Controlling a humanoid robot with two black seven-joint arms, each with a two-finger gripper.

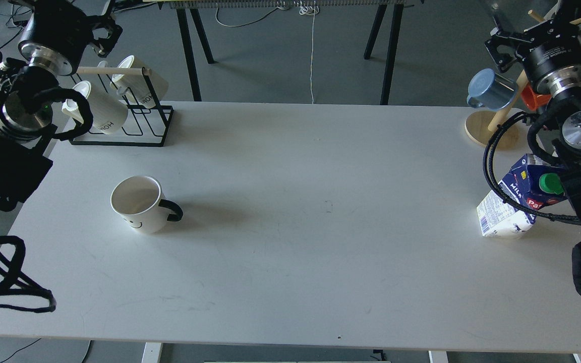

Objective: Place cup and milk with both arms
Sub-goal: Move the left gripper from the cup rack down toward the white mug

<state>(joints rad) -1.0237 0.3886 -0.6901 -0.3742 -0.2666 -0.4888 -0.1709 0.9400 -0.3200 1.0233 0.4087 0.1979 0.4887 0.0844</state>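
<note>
A white cup with a smiley face and a black handle stands upright on the left half of the white table. A blue and white milk carton with a green cap stands at the table's right edge, partly behind my right arm and its cable. My left gripper is high at the back left, above the mug rack and far from the cup. My right gripper is high at the back right, above the blue cup and away from the carton. Both are dark and seen from the side.
A black wire rack with white mugs stands at the back left corner. A wooden mug tree holding a blue cup stands at the back right, with an orange object behind it. Black table legs stand beyond the far edge.
</note>
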